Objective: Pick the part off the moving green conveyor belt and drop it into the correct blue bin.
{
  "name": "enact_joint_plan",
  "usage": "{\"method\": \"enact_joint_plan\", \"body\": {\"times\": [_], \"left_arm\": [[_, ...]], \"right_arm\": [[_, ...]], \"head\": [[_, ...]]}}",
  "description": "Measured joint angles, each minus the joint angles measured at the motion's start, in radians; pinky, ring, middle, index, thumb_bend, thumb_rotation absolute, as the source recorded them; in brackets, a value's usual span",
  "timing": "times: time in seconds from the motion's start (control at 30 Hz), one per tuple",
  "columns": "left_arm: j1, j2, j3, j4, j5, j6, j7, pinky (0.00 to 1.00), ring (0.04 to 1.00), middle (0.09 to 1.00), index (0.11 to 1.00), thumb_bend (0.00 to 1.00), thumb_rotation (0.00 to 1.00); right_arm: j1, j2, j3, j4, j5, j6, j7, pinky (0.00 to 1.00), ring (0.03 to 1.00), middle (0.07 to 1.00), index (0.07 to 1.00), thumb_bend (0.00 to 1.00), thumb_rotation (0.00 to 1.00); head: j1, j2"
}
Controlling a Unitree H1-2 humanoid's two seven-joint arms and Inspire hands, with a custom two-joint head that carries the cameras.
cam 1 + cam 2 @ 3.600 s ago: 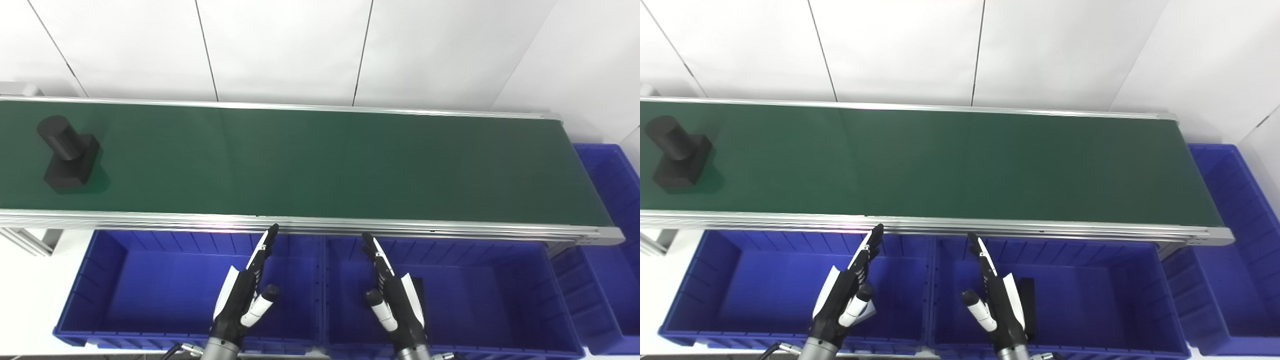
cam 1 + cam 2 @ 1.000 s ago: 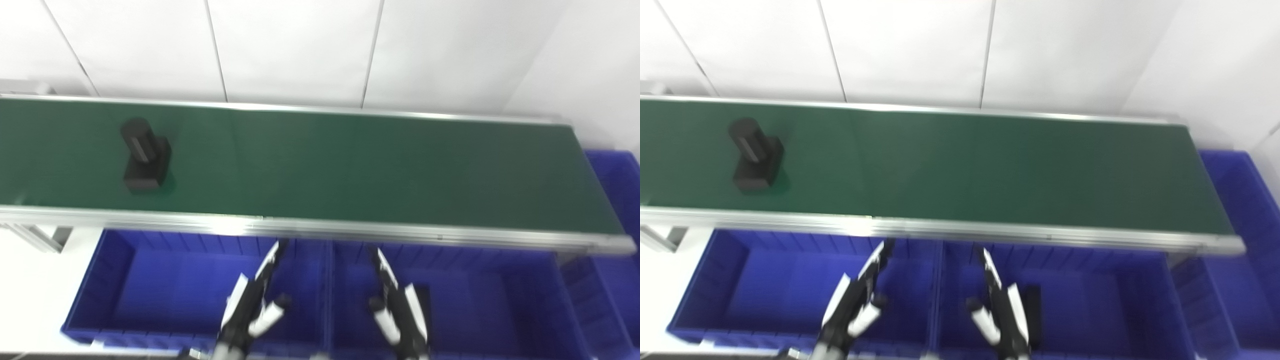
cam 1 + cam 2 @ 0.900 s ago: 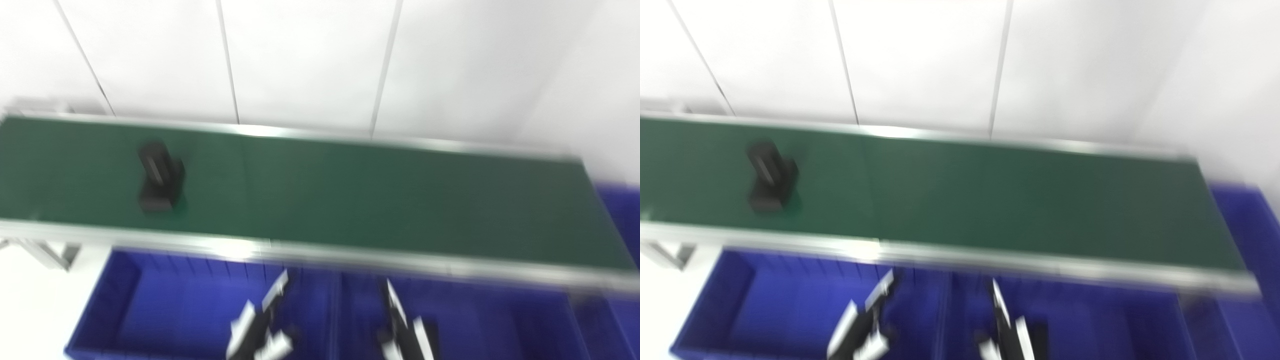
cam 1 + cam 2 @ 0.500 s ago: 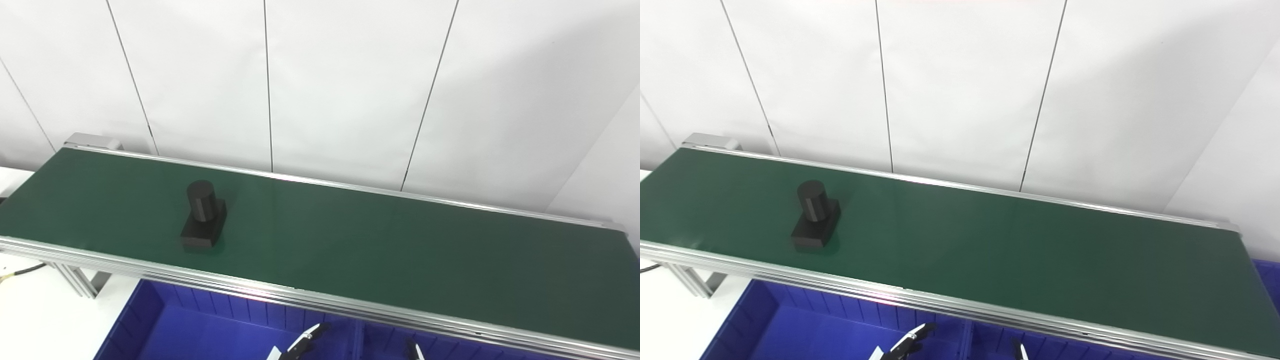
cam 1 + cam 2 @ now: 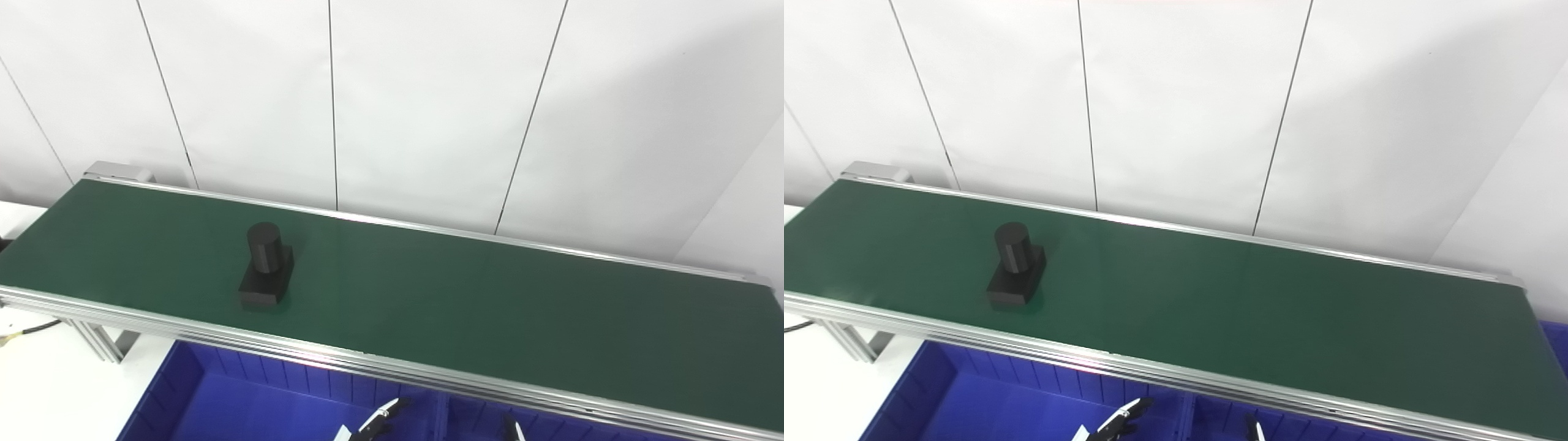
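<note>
Left hand [image 5: 375,424] and right hand [image 5: 511,430] showed only fingertips at the bottom edge over the blue bins [image 5: 245,404]; whether they were spread or closed was unclear. Beyond, the black part [image 5: 266,275] stood upright on the green conveyor belt [image 5: 490,312], toward its left end

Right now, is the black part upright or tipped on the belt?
Upright: the black part sits flat on its square base on the green belt, cylinder pointing up.

Part [image 5: 265,267] on belt [image 5: 465,306] (left half)
</note>
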Motion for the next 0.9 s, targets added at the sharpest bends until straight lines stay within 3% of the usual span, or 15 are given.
{"method": "enact_joint_plan", "body": {"times": [0.1, 0.27, 0.37, 0.5, 0.67, 0.9], "left_arm": [[-0.001, 0.0, -0.005, 0.002, 0.0, 0.0, 0.004, 0.88, 0.926, 0.931, 0.887, 0.92, 0.84], [-0.008, 0.0, -0.008, 0.006, 0.0, 0.0, 0.008, 0.88, 0.924, 0.928, 0.882, 0.92, 0.83], [-0.017, 0.0, -0.008, 0.018, -0.001, 0.0, 0.009, 0.88, 0.927, 0.933, 0.886, 0.91, 0.83], [-0.029, 0.0, -0.01, 0.037, -0.001, 0.0, 0.008, 0.89, 0.929, 0.936, 0.89, 0.92, 0.84], [-0.034, -0.002, -0.007, 0.062, -0.011, 0.0, -0.007, 0.9, 0.937, 0.942, 0.892, 0.93, 0.83], [-0.047, -0.008, -0.003, 0.088, -0.019, 0.0, -0.017, 0.91, 0.943, 0.944, 0.897, 0.92, 0.83]], "right_arm": [[0.013, 0.0, -0.007, -0.022, 0.002, 0.0, 0.013, 0.96, 0.96, 0.975, 0.98, 0.86, 0.94], [0.051, -0.007, -0.013, -0.168, 0.006, -0.01, 0.043, 0.96, 0.946, 0.95, 0.961, 0.9, 0.93], [0.077, -0.008, -0.019, -0.323, 0.019, -0.014, 0.074, 0.92, 0.916, 0.925, 0.949, 0.89, 0.86], [0.073, -0.004, -0.038, -0.403, 0.02, -0.015, 0.102, 0.89, 0.905, 0.918, 0.947, 0.91, 0.79], [0.049, 0.004, -0.063, -0.51, -0.002, -0.015, 0.113, 0.9, 0.901, 0.92, 0.948, 0.89, 0.8], [-0.058, 0.012, -0.113, -0.518, -0.038, -0.015, 0.115, 0.94, 0.934, 0.953, 0.966, 0.86, 0.89]], "head": [[-0.002, -0.005], [-0.012, -0.006], [-0.015, -0.009], [-0.02, -0.014], [-0.028, -0.018], [-0.035, -0.026]]}}
